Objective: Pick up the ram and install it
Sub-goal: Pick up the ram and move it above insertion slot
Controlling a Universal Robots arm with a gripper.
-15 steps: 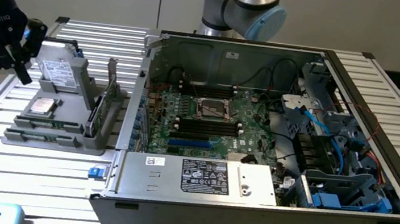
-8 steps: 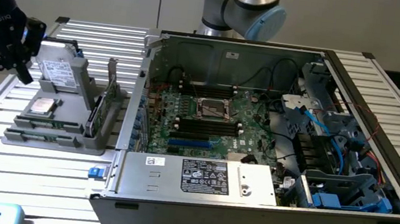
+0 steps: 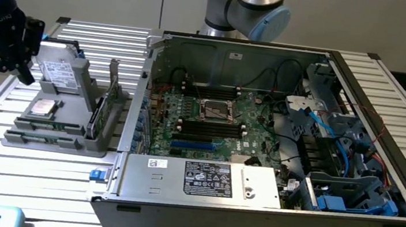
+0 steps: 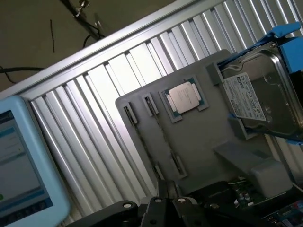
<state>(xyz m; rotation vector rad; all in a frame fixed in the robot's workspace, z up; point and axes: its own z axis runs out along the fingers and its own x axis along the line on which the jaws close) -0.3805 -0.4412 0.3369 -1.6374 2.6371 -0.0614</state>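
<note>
The ram (image 3: 46, 125) stands on edge in a slot at the front of the grey parts tray (image 3: 59, 146), to the exterior view's left of the open computer case. In the wrist view the ram (image 4: 147, 144) is a thin dark line between small clips on the tray (image 4: 203, 132). My black gripper (image 3: 22, 71) hangs above the tray's front part, over the ram slots, holding nothing. Its fingertips (image 4: 169, 187) stand close together with a narrow gap, well above the tray. The black memory slots (image 3: 209, 127) lie on the motherboard inside the case.
The tray also carries a square silver processor (image 4: 184, 96), a hard drive (image 4: 255, 99) in a blue frame, and an upright green card (image 3: 98, 115) next to the case wall. The case (image 3: 253, 212) holds cables and drive cages. A light-blue tablet (image 4: 19, 165) lies on the slatted table.
</note>
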